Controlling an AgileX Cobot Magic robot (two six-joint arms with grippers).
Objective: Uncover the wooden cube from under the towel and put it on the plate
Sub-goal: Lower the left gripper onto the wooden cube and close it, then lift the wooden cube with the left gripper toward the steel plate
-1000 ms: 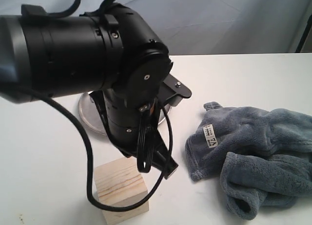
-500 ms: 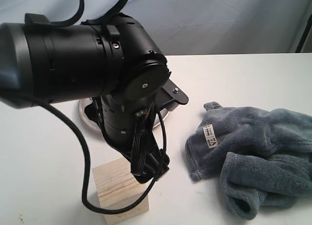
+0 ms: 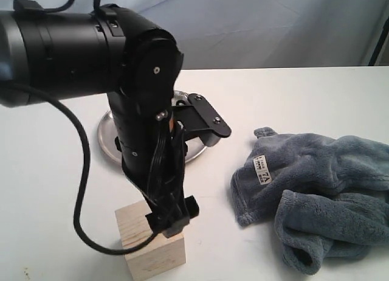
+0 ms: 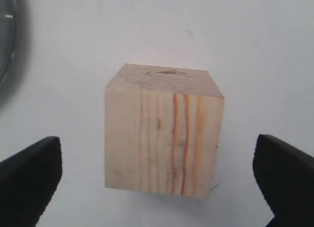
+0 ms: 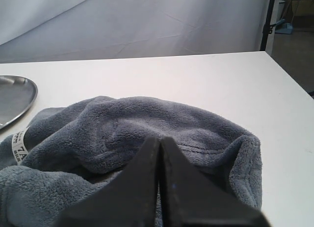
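The wooden cube stands uncovered on the white table near the front edge, pale with orange grain lines. My left gripper hangs straight above it, pointing down; it is open, one black finger on each side of the cube and apart from it. The steel plate lies behind the arm, mostly hidden by it. The blue-grey towel lies crumpled to the right, white label showing. My right gripper is shut with nothing between its fingers, well above the table.
The left arm's thick black body and a looping cable fill the left of the exterior view. A pale backdrop closes the far table edge. The plate's rim shows beside the towel in the right wrist view.
The left arm has turned its wrist and opened the gripper from shut, keeping it over the cube. Cube, towel and plate stay put.
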